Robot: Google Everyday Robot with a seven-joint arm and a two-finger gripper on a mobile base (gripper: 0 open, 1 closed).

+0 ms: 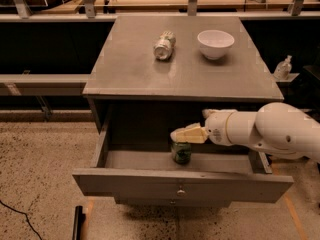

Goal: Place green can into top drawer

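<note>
cabinet (130, 74): grey, with a flat square top; it stands in the middle of the view; every place below is given from it
drawer (150, 181): the cabinet's top 1, pulled out from its front toward the camera; wide, shallow, grey; flat front panel with 1 small round knob (181, 191) at its middle
green can (181, 153): upright on the floor of the drawer, in front of the cabinet's opening; a little right of the drawer's middle; apart from the drawer's walls and front panel; shaded by the cabinet top
gripper (186, 134): cream-coloured; just below the front edge of the cabinet top, directly over the green can's top; it points toward the cabinet's left side; how far open it is cannot be told, nor whether it touches or holds the can
arm (270, 130): white and rounded; it comes in from the cabinet's right side and reaches across above the open drawer
silver can (164, 45): lying on its side on the cabinet top, toward the back, near the middle
bowl (215, 43): white, upright on the cabinet top at the back right; near the silver can, not touching it
bottle (283, 68): small pump bottle on a ledge just right of the cabinet
floor (45, 164): speckled, in front of and left of the cabinet; 1 dark cable (15, 211) lies at the front left
</note>
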